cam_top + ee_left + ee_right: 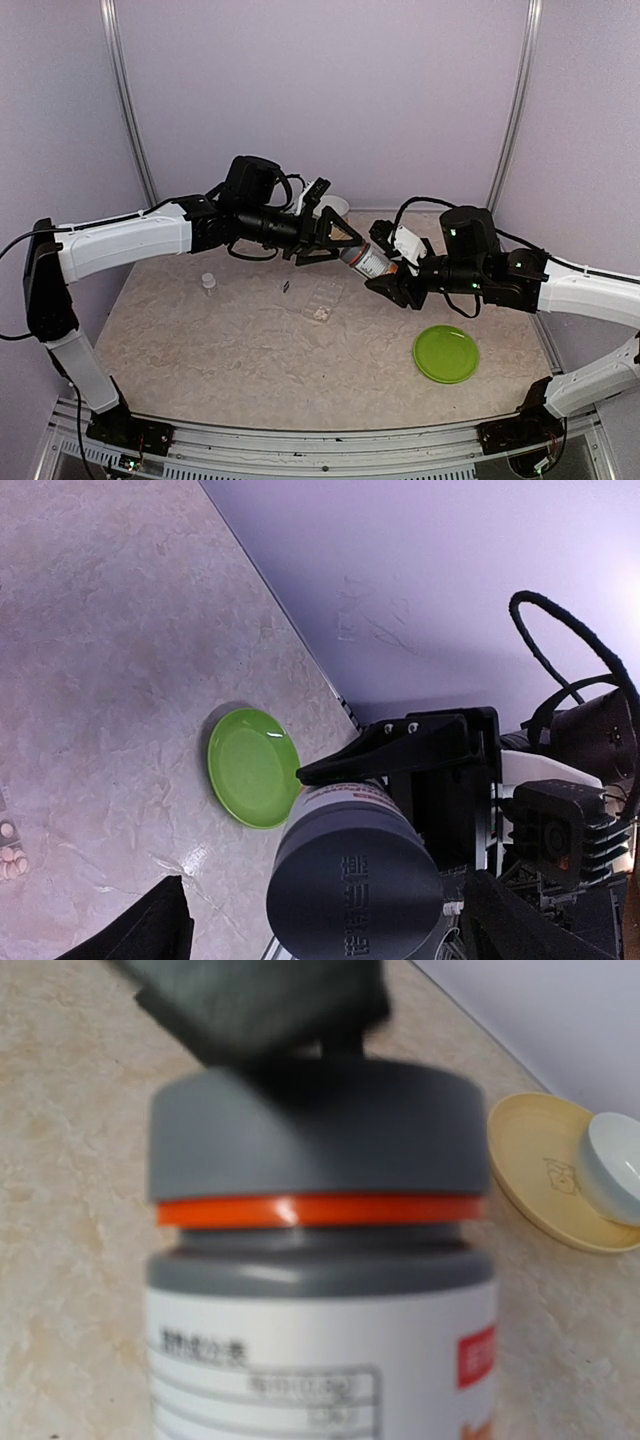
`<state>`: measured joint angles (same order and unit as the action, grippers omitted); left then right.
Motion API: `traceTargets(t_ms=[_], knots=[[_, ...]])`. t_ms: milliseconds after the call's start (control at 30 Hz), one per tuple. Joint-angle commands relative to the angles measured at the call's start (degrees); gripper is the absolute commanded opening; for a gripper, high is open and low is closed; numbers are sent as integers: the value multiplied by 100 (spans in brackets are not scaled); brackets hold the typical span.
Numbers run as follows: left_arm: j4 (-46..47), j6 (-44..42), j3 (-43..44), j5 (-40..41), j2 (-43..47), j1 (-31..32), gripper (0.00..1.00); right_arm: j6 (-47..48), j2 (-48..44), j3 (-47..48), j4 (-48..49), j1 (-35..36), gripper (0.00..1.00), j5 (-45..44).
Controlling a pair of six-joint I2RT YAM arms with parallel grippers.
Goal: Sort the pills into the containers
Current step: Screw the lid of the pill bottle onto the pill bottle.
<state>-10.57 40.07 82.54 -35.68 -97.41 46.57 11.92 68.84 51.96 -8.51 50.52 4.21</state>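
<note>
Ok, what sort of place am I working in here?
Most likely a lab robot test cell, not a home or pharmacy: plain lavender wall panels and metal frame posts enclose a marble-patterned tabletop, with the left arm and right arm bolted at its near edge.

- The right hand point(388, 283), reaching in from 3 o'clock, grips a white-labelled bottle point(368, 260) tilted above the counter point(230, 350).
- The left hand point(338, 243), coming from 9 o'clock, has its fingers spread about the bottle's cap end; contact cannot be told.
- A clear pill box point(325, 295) lies near the counter's centre, with pills point(322, 314) at its 6 o'clock end.
- A green plate point(446, 353) sits at 4 o'clock.
</note>
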Motion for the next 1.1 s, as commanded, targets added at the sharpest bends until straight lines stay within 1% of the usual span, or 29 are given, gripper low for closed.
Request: traceTargets(t_ms=[0,67,167,467,500,533,567,633,733,867,1067], knots=[[26,73,211,-101,-148,53,91,52,15,125,130,57,17,-95],[37,79,242,-114,-177,69,90,61,22,126,119,62,17,-103],[61,82,270,-119,-211,102,85,69,47,125,92,69,17,-111],[222,51,280,-264,-302,157,65,73,79,87,52,76,17,-40],[258,18,278,-310,-310,164,62,62,82,86,54,78,17,-22],[269,-13,272,-340,-327,172,56,38,90,91,50,75,17,20],[293,-52,267,-369,-327,181,52,11,90,102,59,79,17,63],[371,-147,235,-451,-316,209,46,-59,78,105,83,75,17,195],[577,-388,181,-701,-280,266,42,-199,68,146,62,76,17,447],[792,-1015,58,-1046,-178,355,42,-512,24,211,49,76,17,943],[1338,-1680,-403,-1579,203,380,41,-1247,-161,289,173,73,18,2047]])
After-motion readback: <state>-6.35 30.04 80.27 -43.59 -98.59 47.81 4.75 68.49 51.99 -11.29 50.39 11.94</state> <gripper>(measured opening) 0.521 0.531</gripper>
